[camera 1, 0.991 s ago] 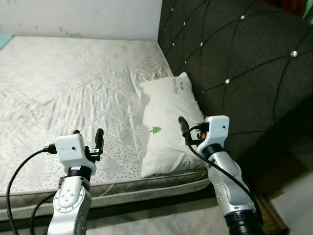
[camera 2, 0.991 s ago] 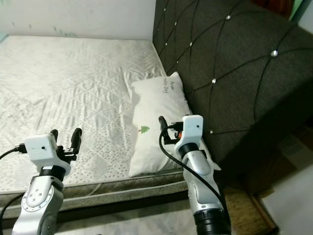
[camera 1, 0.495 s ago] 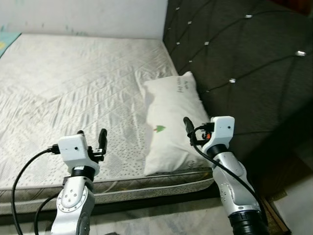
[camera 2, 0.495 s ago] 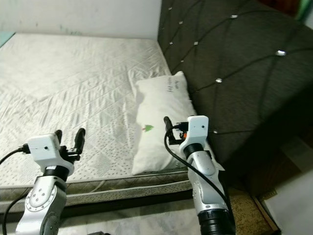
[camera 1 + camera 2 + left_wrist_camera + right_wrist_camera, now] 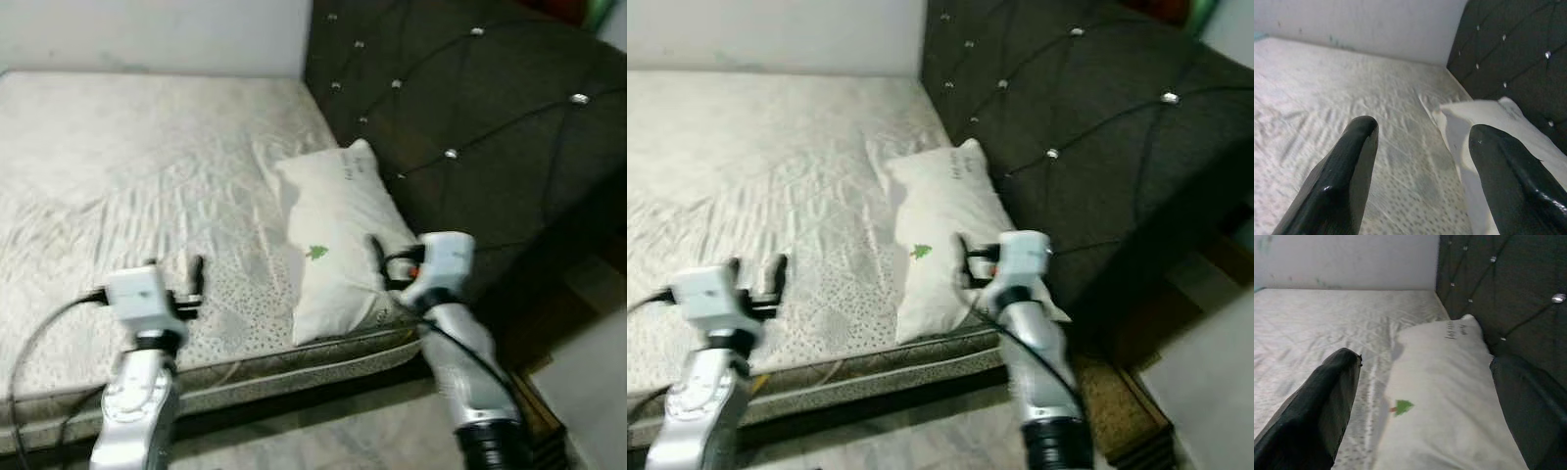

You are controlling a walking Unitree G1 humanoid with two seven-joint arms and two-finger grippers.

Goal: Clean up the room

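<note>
White quilted mattress [image 5: 127, 166], dark tufted headboard [image 5: 470, 127], one pillow, both arms raised before the bed.

Head views, blurred: the mattress runs to a pale wall [image 5: 147, 34] at its far edge, and the studded headboard stands along its right edge. A white pillow [image 5: 338, 235] with a small green tree print lies at the mattress's near right corner against the headboard, long axis running from the near edge toward the wall. Left gripper [image 5: 174, 274] hovers over the near edge, right gripper [image 5: 970, 262] over the pillow's near end. Left wrist view: the left gripper's black fingers [image 5: 1347, 171] stand spread, holding nothing, mattress and pillow beyond. Right wrist view: the right gripper's fingers [image 5: 1317, 406] are spread wide, the pillow between them, untouched.
</note>
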